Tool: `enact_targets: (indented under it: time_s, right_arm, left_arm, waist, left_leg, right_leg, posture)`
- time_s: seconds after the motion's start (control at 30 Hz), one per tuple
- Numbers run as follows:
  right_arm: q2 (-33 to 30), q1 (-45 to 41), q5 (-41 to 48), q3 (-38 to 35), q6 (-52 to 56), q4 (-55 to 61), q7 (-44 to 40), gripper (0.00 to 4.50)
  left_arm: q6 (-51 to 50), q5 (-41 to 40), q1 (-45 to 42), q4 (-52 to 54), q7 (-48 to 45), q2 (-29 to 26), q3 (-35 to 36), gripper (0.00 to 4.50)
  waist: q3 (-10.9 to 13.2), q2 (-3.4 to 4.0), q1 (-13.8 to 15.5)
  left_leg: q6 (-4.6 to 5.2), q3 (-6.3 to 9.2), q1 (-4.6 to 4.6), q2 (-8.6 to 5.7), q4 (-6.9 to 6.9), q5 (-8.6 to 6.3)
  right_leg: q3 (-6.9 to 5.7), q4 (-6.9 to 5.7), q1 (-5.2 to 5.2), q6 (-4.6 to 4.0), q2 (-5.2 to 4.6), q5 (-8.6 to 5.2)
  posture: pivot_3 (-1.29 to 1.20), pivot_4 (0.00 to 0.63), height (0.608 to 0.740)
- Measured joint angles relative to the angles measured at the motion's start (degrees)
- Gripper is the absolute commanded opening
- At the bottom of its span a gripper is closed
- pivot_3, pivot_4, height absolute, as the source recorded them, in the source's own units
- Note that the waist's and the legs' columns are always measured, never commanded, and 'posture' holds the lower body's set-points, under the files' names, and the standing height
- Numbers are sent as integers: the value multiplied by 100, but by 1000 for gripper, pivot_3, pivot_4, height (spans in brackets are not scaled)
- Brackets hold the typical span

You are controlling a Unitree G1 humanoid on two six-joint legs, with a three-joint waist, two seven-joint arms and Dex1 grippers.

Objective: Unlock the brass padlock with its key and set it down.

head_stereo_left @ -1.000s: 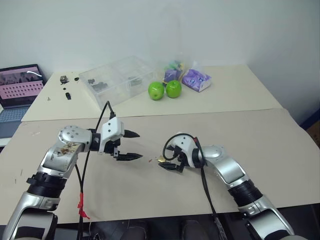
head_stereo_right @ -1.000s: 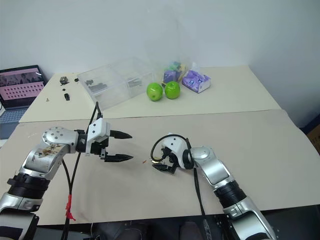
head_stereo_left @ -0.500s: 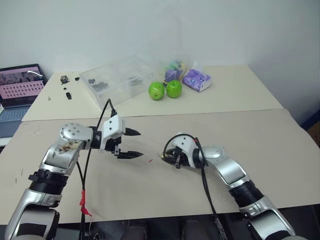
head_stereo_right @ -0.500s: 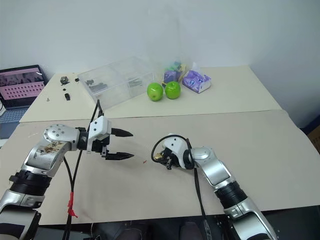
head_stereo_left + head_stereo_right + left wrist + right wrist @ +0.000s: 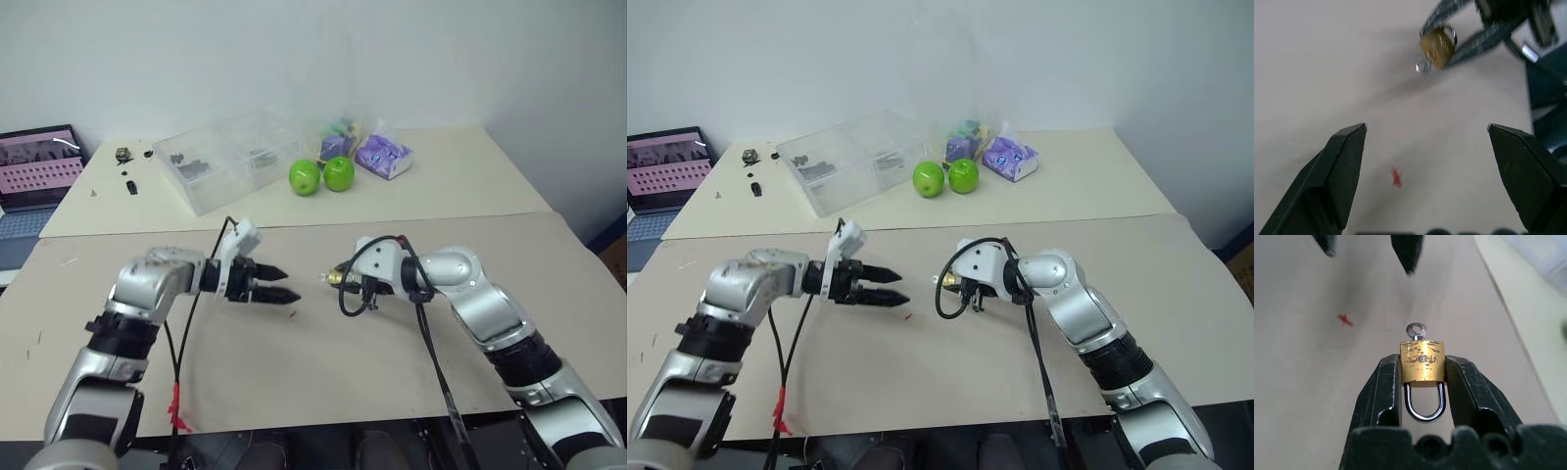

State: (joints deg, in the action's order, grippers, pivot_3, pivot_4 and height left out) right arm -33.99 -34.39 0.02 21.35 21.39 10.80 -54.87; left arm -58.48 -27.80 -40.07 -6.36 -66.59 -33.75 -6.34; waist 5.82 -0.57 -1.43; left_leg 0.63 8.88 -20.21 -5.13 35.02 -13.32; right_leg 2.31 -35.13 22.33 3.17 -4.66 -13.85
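now right claw (image 5: 1422, 372) clamped on brass padlock (image 5: 1422, 366), key (image 5: 1416, 331) jutting out beyond its tips. opposite, left claw (image 5: 277, 283) spread wide, holding nothing, above desk (image 5: 323, 372).

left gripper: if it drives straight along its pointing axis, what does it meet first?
Most likely the key sticking out of the brass padlock, which the right gripper holds facing the left gripper, whose jaws are open. Height alignment is uncertain.

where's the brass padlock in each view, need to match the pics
Left eye view: brass padlock, middle, at the right pincer's tip.
Right eye view: just left of middle.
Left wrist view: upper right, clamped.
Right wrist view: centre, key pointing away.
Shared landmark: red speck on the table.
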Motion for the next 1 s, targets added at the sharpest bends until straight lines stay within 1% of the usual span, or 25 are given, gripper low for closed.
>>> enact_targets:
  time_s: [0.03,0.07,0.1,0.17,0.2,0.23,0.27,0.53,0.73,0.93,1.0]
  right_arm:
    - [-12,-6,1,-14,0,57,3,916]
    - [-20,-5,0,-14,0,88,3,916]
    - [-19,-4,1,-14,0,102,3,916]
    - [-38,26,-3,-14,2,137,9,916]
    - [-56,69,-4,-14,6,180,11,916]
    - [-62,88,-4,-14,8,200,12,916]
    - [-65,108,-3,-13,25,239,12,916]
    - [-105,107,23,-50,185,366,21,916]
    - [-126,90,256,-340,354,515,-18,916]
    - [-290,97,404,-548,384,739,-123,916]
    - [-424,235,342,-645,125,756,-103,916]
  left_arm:
    - [-263,-162,-128,-65,106,108,138,4222]
    - [-463,-271,-224,-102,201,206,232,3696]
    - [-553,-334,-263,-103,239,252,276,3509]
    - [-770,-510,-319,-93,347,340,362,2727]
    - [-799,-559,-309,-62,346,334,350,2453]
    - [-802,-569,-305,-44,344,333,344,2046]
    - [-802,-592,-270,43,345,312,309,1764]
    - [-794,-606,-184,189,452,309,120,1764]
    - [-786,-638,-187,187,474,324,120,1764]
    - [-908,-902,-289,119,504,381,268,1764]
    - [-1010,-1028,-318,35,472,326,312,1764]
  waist:
    - [0,0,1]
    - [0,0,1]
    - [0,0,-2]
    - [0,0,-10]
    - [0,0,-14]
    - [0,0,-13]
    - [0,0,-12]
    - [0,0,52]
    - [0,0,60]
    - [0,0,58]
    - [0,-1,61]
  left_leg:
    - [-1,0,0,-1,0,0]
    - [-1,-1,-1,-1,2,0]
    - [-2,-3,-1,-1,2,1]
    - [-4,-6,-1,-2,0,2]
    - [-6,-6,-2,-1,-2,2]
    - [-8,-6,-2,-1,-3,1]
    - [-10,-6,-2,-1,-4,1]
    - [-15,-9,-2,-2,-4,1]
    - [-15,-9,-4,-2,-5,1]
    - [-16,-10,-5,-3,-5,0]
    - [-16,-10,-4,-3,-5,0]
  right_leg:
    - [1,1,0,0,-1,0]
    - [3,1,1,0,-1,0]
    - [5,1,2,-1,-2,0]
    - [10,2,4,-1,-3,1]
    - [11,2,6,-1,-3,1]
    - [13,3,7,-2,-3,1]
    - [15,3,9,-2,-3,1]
    - [17,6,7,-8,-7,4]
    - [17,10,7,-8,-7,5]
    - [17,12,6,-8,-9,5]
    - [16,12,6,-8,-9,4]
  posture:
    - [0,150,740]
    - [0,150,740]
    - [0,150,740]
    - [0,150,740]
    - [0,150,740]
    - [0,150,740]
    - [0,150,740]
    - [0,150,740]
    - [0,150,740]
    - [0,150,740]
    - [0,150,740]
